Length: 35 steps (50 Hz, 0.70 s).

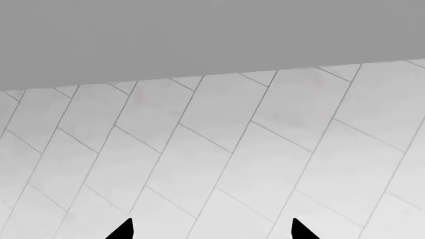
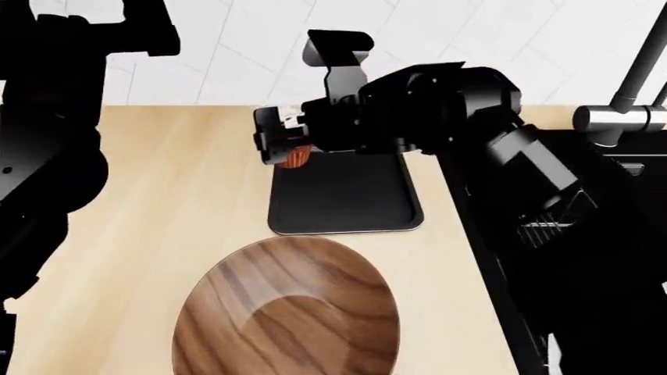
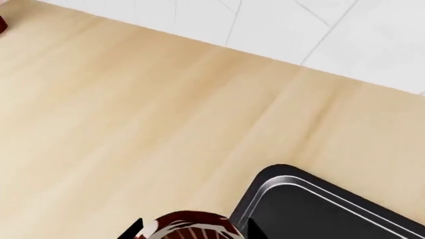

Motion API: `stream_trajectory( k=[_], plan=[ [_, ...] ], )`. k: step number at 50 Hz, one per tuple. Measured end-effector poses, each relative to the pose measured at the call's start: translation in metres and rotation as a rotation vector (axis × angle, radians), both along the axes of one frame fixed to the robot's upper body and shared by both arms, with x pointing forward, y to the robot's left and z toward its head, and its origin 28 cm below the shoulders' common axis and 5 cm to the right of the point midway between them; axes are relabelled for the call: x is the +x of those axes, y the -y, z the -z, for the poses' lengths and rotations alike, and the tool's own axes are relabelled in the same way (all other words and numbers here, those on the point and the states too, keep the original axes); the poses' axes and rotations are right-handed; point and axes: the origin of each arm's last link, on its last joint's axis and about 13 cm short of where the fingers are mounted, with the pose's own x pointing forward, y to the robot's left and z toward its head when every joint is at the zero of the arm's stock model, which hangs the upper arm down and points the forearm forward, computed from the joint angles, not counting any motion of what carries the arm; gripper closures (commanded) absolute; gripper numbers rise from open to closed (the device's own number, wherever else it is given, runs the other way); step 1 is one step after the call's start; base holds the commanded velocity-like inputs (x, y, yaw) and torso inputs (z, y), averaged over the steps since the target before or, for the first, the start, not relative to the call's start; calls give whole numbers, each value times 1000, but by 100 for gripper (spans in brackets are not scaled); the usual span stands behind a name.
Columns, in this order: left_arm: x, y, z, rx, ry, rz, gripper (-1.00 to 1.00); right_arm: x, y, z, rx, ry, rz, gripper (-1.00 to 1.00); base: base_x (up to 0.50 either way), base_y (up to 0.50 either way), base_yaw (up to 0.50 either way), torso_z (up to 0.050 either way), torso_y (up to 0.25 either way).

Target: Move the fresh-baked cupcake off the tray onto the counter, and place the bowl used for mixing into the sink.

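Bowl: we see the bowl (image 2: 287,312) nearest us, at the counter's (image 2: 177,219) near edge, touching nothing else we can make out.
Tray: the tray (image 2: 344,203) lies behind the bowl, toward the counter's back edge, close to the sink (image 2: 625,187).
Cupcake: the cupcake (image 2: 296,156) sits over the tray's back left corner, at the rim.
Right gripper: our right gripper (image 2: 281,141) pinches the cupcake between its fingers.
Left gripper: our left gripper (image 1: 211,231) faces the tiled wall (image 1: 232,159), fingertips spread, nothing between them.
Writing: we can read none anywhere.
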Motion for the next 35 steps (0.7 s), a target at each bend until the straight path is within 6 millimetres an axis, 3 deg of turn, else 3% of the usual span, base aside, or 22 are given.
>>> stream_trajectory(
  k=[11,35],
  plan=[
    [-14,-9,-5,20,5,-58,-100,2,-7,4,35,-7,-87,100,0,0,0,0,0],
    [-20,-16,0,12,3,-98,-100,-1,-16,10,83,-24,-223,100,0,0,0,0,0]
  ],
)
